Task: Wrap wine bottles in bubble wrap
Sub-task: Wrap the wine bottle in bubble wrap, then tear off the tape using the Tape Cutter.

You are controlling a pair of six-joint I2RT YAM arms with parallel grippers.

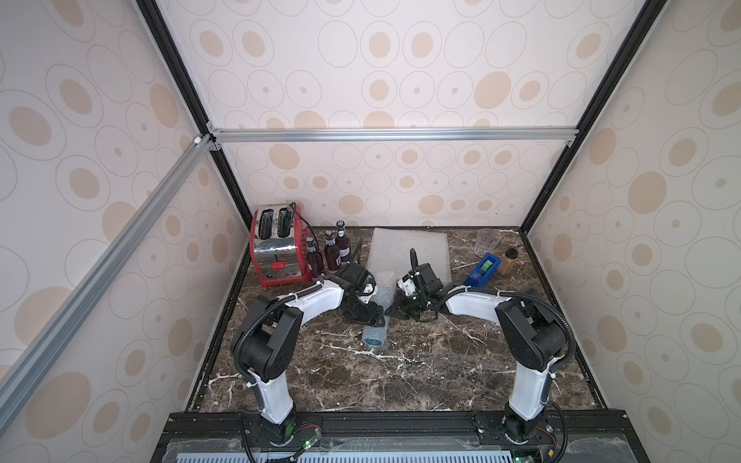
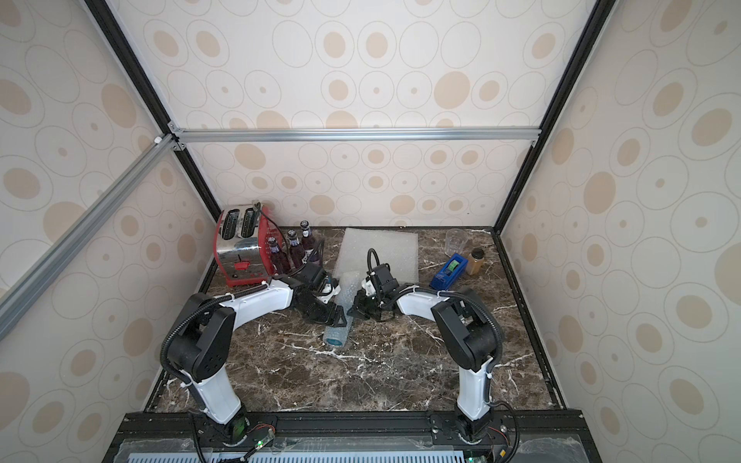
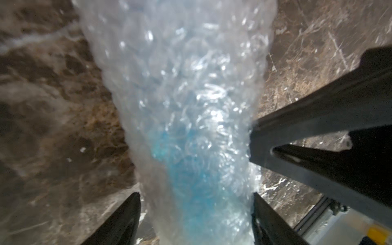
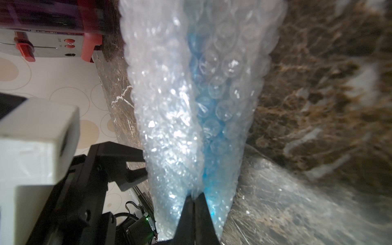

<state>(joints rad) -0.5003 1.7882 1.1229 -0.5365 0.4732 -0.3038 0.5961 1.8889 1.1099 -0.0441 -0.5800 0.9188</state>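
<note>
A blue wine bottle rolled in bubble wrap (image 1: 376, 336) (image 2: 336, 333) lies mid-table between both arms; blue shows through the bubble wrap (image 3: 191, 169) (image 4: 212, 118). My left gripper (image 1: 380, 316) (image 3: 196, 197) straddles the roll, a fingertip (image 3: 257, 201) pressed against each side. My right gripper (image 1: 393, 306) (image 4: 194, 197) is shut, pinching the loose edge of the wrap at its tips. Three purple wine bottles (image 1: 332, 251) (image 2: 296, 250) stand upright beside the toaster. A flat sheet of bubble wrap (image 1: 405, 248) (image 2: 381, 248) lies at the back, behind the grippers.
A red and chrome toaster (image 1: 276, 248) with its black cord stands at the back left. A clear plastic cup (image 1: 486, 240), a blue tape dispenser (image 1: 485, 270) and an amber jar (image 1: 508, 260) sit at the back right. Patterned walls close three sides.
</note>
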